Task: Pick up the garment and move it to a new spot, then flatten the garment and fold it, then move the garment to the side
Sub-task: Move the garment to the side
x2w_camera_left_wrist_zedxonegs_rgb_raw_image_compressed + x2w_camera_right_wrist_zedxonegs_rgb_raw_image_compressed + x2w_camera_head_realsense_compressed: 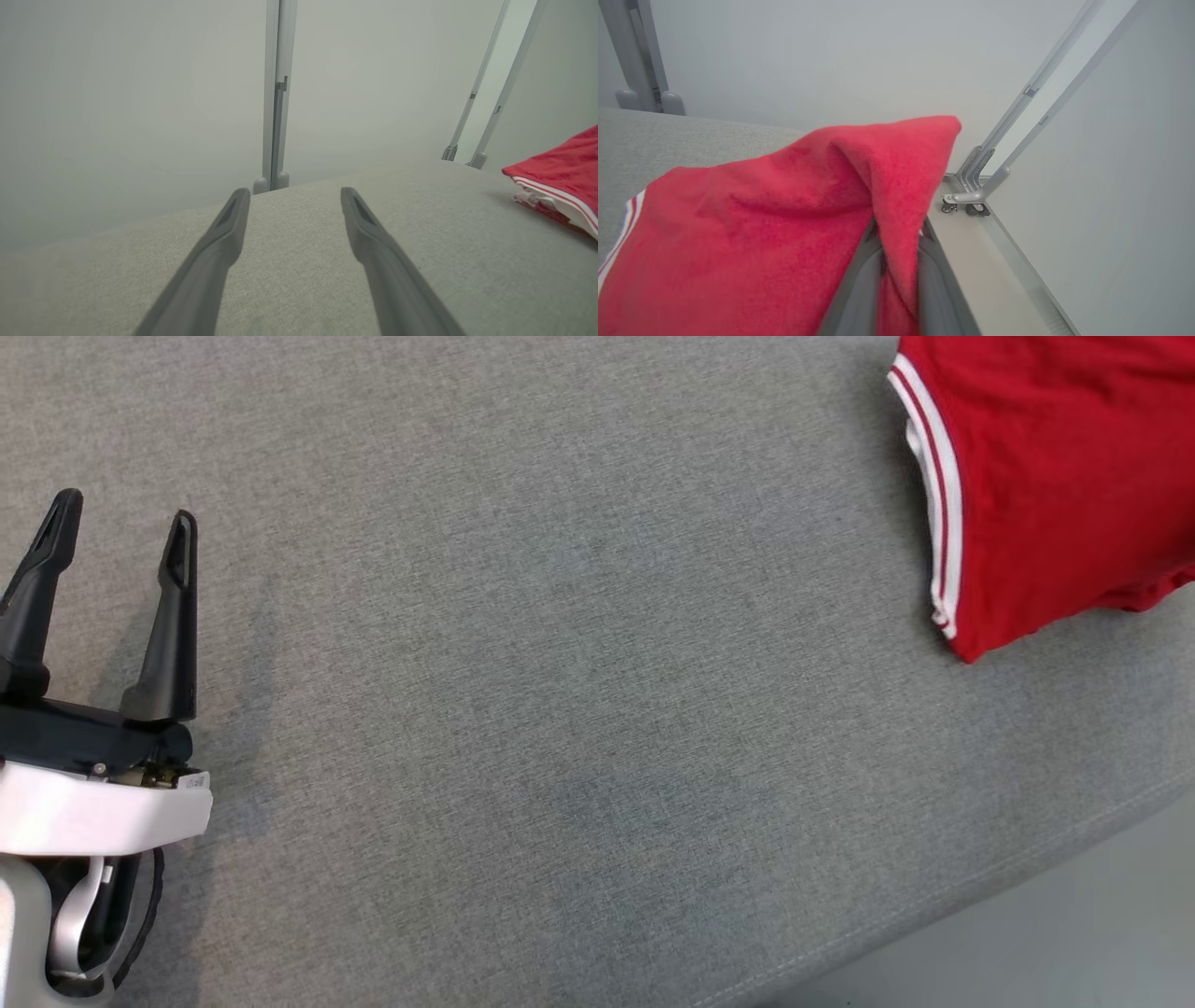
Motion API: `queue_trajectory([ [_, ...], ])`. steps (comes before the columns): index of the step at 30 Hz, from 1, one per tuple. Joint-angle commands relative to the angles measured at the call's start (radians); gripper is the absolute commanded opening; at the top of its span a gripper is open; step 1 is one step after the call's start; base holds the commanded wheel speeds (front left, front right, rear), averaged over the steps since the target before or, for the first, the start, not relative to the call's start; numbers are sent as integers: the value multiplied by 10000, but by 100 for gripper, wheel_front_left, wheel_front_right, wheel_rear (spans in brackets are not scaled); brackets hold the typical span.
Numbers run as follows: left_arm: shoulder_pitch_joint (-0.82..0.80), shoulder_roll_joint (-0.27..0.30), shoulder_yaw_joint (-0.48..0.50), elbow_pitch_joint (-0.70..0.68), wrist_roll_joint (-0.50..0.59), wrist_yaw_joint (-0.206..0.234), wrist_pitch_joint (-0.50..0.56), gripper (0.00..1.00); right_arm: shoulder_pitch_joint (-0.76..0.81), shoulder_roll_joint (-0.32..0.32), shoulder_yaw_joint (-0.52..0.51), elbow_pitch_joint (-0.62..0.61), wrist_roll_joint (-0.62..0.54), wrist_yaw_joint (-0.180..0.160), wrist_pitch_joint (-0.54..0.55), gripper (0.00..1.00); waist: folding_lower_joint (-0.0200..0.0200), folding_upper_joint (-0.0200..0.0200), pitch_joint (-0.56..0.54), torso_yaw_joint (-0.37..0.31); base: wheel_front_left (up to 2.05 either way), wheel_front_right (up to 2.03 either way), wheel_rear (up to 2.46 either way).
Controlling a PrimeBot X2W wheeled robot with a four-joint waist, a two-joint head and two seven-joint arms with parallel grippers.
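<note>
In the head view we see our left gripper [122, 519] at the lower left, its two dark fingers [173, 616] spread well apart with nothing between them, poised over the grey fabric surface [560, 709]. The red garment [1055, 476], with a white striped trim, lies at the upper right, well apart from this gripper. Between them the surface is bare. Its seamed edge runs diagonally across the lower right corner, with pale floor [1074, 943] beyond it.

In the left wrist view the left gripper [295, 195] again stands wide open and holds nothing, with grey surface [299, 280] under and ahead of the tips. The garment [560, 168] sits at the right edge. The surface's far edge meets a pale wall with an upright post [276, 93].

In the right wrist view our right gripper [900, 242] is clamped on a fold of the garment [761, 233], and the cloth runs between the two fingers [859, 289]. The surface [668, 140] shows to the left. To the right we see a strip of floor [971, 261] and a wheeled frame foot [971, 200] by the wall.
</note>
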Motion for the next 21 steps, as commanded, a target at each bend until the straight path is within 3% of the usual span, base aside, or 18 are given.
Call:
queue_trajectory([
  [1, -173, 52, 4, 28, -3, -15, -20, 100, -308, 19, -183, 367, -288, -6, -583, 100, 0, 0, 63, 74, 0, 0, 0],
  [10, -229, -18, -74, 293, -104, -19, -225, 100, -263, 689, -1029, 1245, -778, -6, -1358, 100, 0, 0, -52, 334, 0, 0, 0],
  [14, -78, -112, -50, 501, -169, 39, -397, 100, 179, 1104, -1320, 503, -634, -6, -1359, 100, 0, 0, -362, 457, 0, 0, 0],
  [21, 433, -457, 61, 984, -360, 247, -903, 100, 2283, 2345, -1891, -2053, -743, -6, -1358, 100, 0, 0, -1422, 872, 0, 0, 0],
])
